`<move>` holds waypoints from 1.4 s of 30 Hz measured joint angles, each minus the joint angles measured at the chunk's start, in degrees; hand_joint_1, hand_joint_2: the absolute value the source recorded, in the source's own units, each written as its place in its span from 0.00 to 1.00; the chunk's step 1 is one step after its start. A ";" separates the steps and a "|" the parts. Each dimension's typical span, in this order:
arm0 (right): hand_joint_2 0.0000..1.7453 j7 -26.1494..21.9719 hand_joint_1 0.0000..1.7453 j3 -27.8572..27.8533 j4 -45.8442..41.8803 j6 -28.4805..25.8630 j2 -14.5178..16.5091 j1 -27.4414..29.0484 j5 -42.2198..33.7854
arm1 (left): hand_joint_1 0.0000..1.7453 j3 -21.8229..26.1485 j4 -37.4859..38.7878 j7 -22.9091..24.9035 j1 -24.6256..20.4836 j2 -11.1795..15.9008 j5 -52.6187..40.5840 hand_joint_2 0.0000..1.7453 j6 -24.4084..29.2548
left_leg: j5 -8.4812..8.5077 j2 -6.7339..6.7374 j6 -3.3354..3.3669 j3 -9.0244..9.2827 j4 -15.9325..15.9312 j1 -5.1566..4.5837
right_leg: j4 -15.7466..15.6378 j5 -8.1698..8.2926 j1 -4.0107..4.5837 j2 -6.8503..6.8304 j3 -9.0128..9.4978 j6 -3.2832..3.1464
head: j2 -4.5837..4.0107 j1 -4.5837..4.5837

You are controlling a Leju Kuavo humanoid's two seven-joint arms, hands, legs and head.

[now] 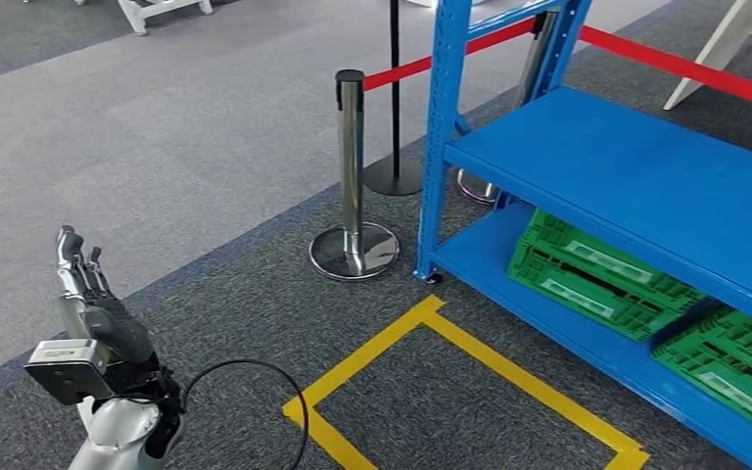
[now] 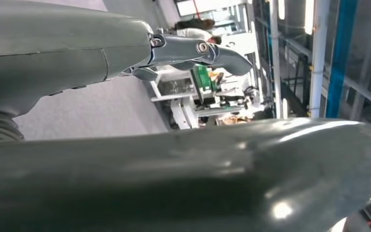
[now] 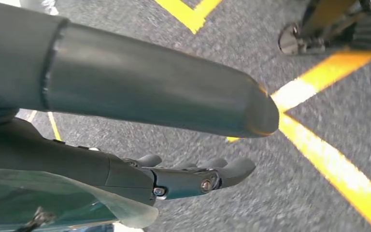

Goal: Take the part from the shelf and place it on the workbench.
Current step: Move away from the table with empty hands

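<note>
Blue steel makes up the shelf [image 1: 636,186] ahead and to the right of my left hand [image 1: 88,294], which I hold raised at my side over grey carpet, fingers [image 1: 70,257] stretched out and apart, with nothing in it. Green crates [image 1: 597,274] lie on the shelf's lowest level, well apart from that hand; I cannot tell whether the part is among them, and I cannot make out the part anywhere. A chrome post [image 1: 351,166] carrying a red belt [image 1: 421,64] stands between my left hand and the shelf's near upright. Yellow tape [image 1: 470,343] marks the floor just in front of the shelf. My right hand [image 3: 174,179] hangs over the carpet and yellow tape, fingers [image 3: 232,171] extended, thumb [image 3: 164,92] apart, holding nothing.
</note>
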 joint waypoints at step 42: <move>0.00 0.38 0.00 0.00 0.04 0.07 0.29 0.15 0.17 | 0.00 0.03 0.01 0.23 -0.09 0.05 0.11 0.00 -0.16 | 6.82 -3.72 2.01 4.38 -11.20 0.07 | 0.33 0.38 0.04 5.17 -1.25 1.44 | 0.00 -0.01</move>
